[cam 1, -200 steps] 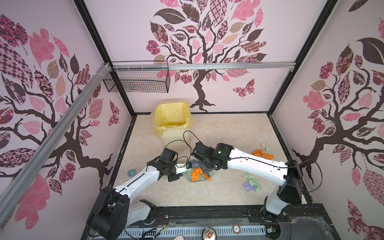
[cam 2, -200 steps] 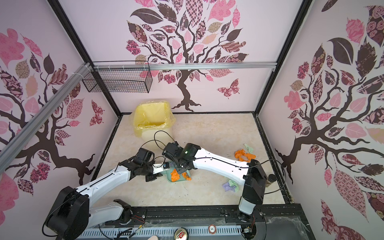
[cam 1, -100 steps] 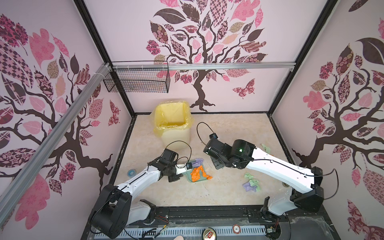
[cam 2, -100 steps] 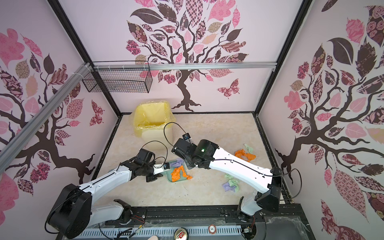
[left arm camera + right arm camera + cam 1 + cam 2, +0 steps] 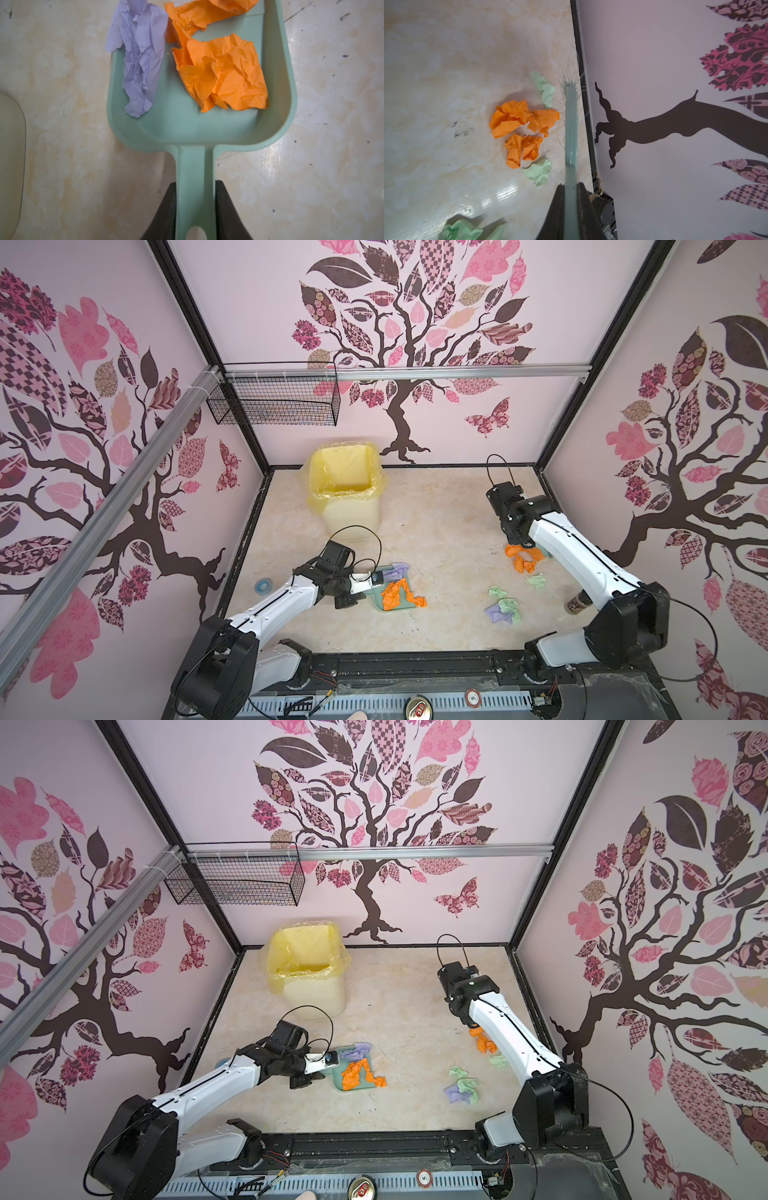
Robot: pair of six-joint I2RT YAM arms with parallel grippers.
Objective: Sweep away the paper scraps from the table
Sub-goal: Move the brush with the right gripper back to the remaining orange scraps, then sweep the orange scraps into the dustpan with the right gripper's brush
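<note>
Right gripper [image 5: 571,187] clamped on the brush [image 5: 571,124] handle. Left gripper [image 5: 195,185] clamped on the dustpan [image 5: 199,124] handle, pan flat on the table [image 5: 436,510], carrying a lilac wad [image 5: 141,62] and an orange wad [image 5: 224,74]. Loose paper scraps [image 5: 517,124], orange plus pale green, sit just beside the brush on its table-centre side. The black frame [image 5: 577,31] is tight on the brush's other side, and stray bristles overlap it. Brush long axis runs parallel to that frame, roughly 11-to-5 in a top view. Key relation: from this bunch the pan lies at about 8 o'clock in both top views, mouth facing 3, well apart, bare table between. So the stroke looks like a sideways push toward 8–9, and the right arm is the nearer one. A second pile [image 5: 505,608], green and lilac, sits at about 4 o'clock from the pan, near the sweep path, and could get dragged along or missed. No room behind the brush. Bin [image 5: 345,497] at 11 o'clock from the pan.
</note>
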